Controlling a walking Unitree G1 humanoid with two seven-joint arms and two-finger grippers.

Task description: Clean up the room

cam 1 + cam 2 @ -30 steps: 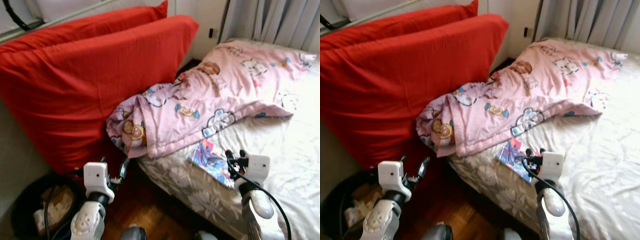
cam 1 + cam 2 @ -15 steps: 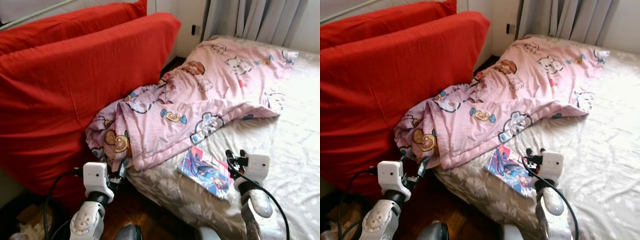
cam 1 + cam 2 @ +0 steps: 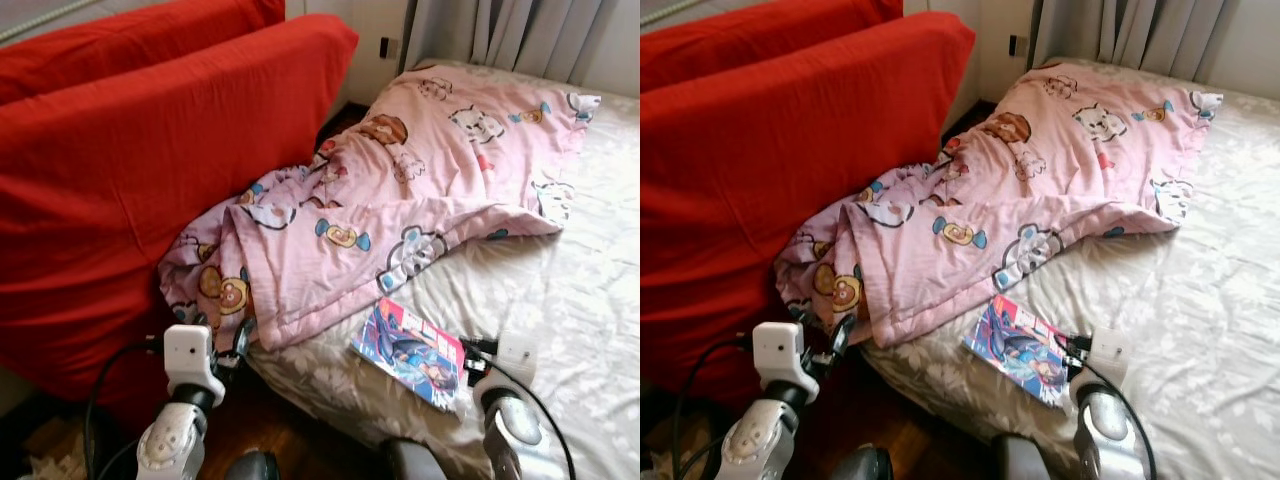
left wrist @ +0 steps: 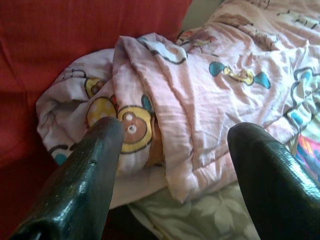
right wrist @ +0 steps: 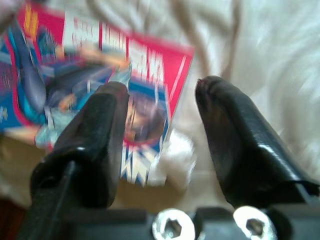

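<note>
A colourful magazine (image 3: 410, 352) lies flat on the bed's white patterned sheet (image 3: 580, 300), close to the front edge. My right gripper (image 3: 472, 355) is open just beside its right end. In the right wrist view its fingers (image 5: 95, 135) straddle the magazine's (image 5: 75, 90) red corner without holding it. A crumpled pink cartoon blanket (image 3: 400, 200) spreads over the bed and hangs off its left corner. My left gripper (image 3: 222, 335) is open with nothing in it, low in front of that hanging fold (image 4: 150, 100).
Two big red cushions (image 3: 120, 170) lean against the wall on the left, touching the blanket. Dark wood floor (image 3: 290, 440) runs between them and the bed. Grey curtains (image 3: 500, 25) and a wall socket (image 3: 385, 47) are behind the bed.
The camera has swung right and nearer the bed, so the dark bin has mostly left the picture. My right gripper has dropped lower, down beside the magazine. The left gripper has moved along at about the same height.
</note>
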